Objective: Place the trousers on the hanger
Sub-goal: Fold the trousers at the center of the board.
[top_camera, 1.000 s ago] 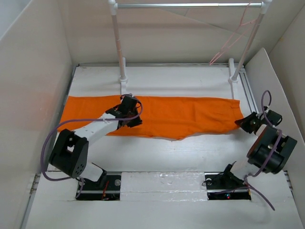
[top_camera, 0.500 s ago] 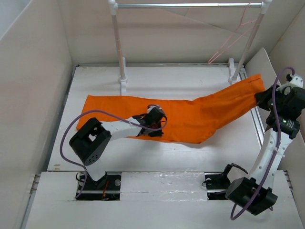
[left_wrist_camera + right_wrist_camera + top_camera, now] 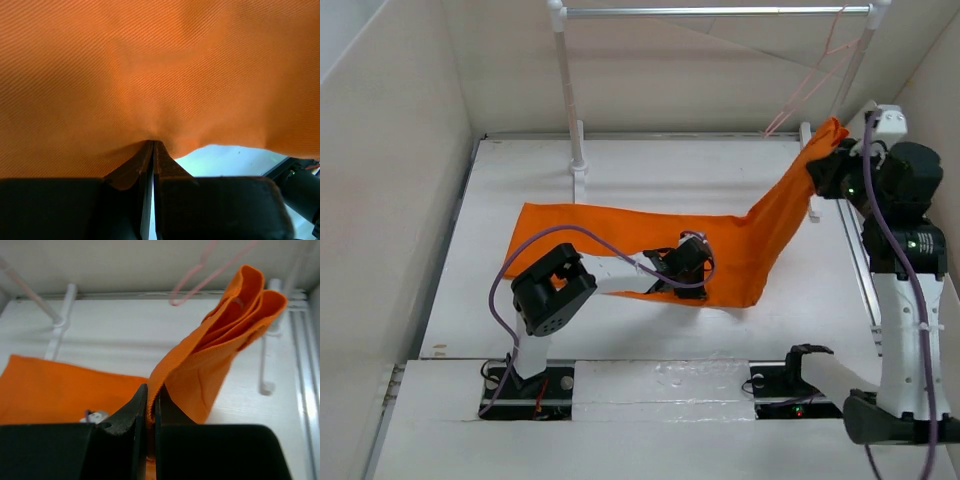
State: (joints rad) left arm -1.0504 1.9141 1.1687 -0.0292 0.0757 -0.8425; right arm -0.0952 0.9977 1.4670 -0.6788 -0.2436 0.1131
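Left jaws pressed fully together, pinching a small pucker at the near edge of the orange trousers (image 3: pixel 150 75), low over the white tabletop (image 3: pixel 650 175) about the middle of the garment's length. Right jaws likewise closed to a slit, clamped on the fabric edge just below the folded end of the trousers (image 3: pixel 215 355), raised well off the tabletop at the far right.

Long axis of the trousers (image 3: pixel 620 232) left to right across the tabletop: left end flat and well apart from both jaws, middle stretch flat under the left jaws. From a sagging lower corner near the middle right, a climb steeply up and to the right into the right jaws. Folded end upright above the right jaws, its layers parted and pointing up towards the back wall.

Pale pink hanger (image 3: pixel 788 110) hung at the right end of the silver rail (image 3: pixel 720 11), tilted, lower corner pointing down and to the left, close beside the right post (image 3: pixel 850 70). In the right wrist view, hanger (image 3: pixel 210 275) just behind and to the left of the raised trouser end, near it but not touching; exact gap not clear.
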